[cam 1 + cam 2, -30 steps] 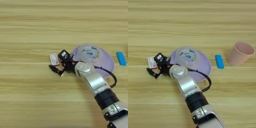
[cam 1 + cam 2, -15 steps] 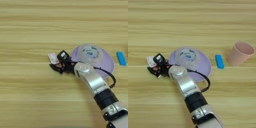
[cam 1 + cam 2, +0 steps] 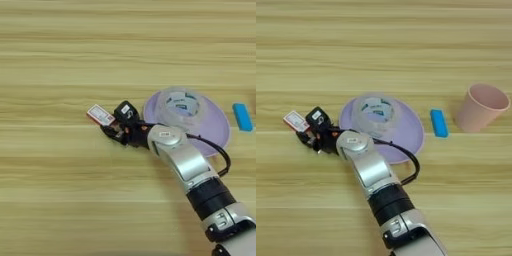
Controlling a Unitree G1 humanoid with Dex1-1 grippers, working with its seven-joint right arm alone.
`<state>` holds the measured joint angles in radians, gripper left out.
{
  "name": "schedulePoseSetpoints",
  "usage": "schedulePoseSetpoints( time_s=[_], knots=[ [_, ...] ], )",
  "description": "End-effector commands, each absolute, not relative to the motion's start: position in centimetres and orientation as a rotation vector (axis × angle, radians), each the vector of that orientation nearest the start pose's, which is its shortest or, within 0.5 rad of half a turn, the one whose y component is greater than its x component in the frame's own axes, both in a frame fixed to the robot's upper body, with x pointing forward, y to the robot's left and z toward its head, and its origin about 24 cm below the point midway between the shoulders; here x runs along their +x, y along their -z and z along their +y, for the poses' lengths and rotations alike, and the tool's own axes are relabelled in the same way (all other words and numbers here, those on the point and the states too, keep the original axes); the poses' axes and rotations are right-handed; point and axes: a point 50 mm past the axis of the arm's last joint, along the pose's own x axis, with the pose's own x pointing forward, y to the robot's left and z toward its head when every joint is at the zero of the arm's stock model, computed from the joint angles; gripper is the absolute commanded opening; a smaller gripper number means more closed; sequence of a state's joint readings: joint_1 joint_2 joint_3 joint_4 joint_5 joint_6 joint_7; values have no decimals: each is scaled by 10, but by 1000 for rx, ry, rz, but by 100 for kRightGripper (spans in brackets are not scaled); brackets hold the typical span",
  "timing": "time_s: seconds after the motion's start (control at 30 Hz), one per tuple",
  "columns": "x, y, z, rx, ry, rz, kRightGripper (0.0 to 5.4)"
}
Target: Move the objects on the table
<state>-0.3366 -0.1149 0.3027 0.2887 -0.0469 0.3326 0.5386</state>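
Wooden table (image 3: 60,60) fills the view; the lavender plate (image 3: 411,130) carries the tape roll (image 3: 374,111), presumably parked there. Pink cup (image 3: 482,106) stands right, with the blue bar (image 3: 439,122) between cup and plate. At the plate's left, the right gripper (image 3: 114,126) straddles the red-and-white box (image 3: 100,115), black fingers closed, apparently pinching it.

Robot test bench or lab setup, light wood-grain tabletop (image 3: 381,45) filling the view, silver robot forearm (image 3: 373,175) reaching across it, loose practice props right of the tool (image 3: 308,132), lavender plate (image 3: 411,135), blue bar (image 3: 439,123), pink cup (image 3: 480,107)
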Motion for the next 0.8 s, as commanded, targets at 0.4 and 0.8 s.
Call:
schedulePoseSetpoints(
  time_s=[0.4, 0.8],
  knots=[
    [293, -68, -79, -265, -754, 185, 210],
    [292, -107, -103, -243, -658, 67, 210]
  ],
)
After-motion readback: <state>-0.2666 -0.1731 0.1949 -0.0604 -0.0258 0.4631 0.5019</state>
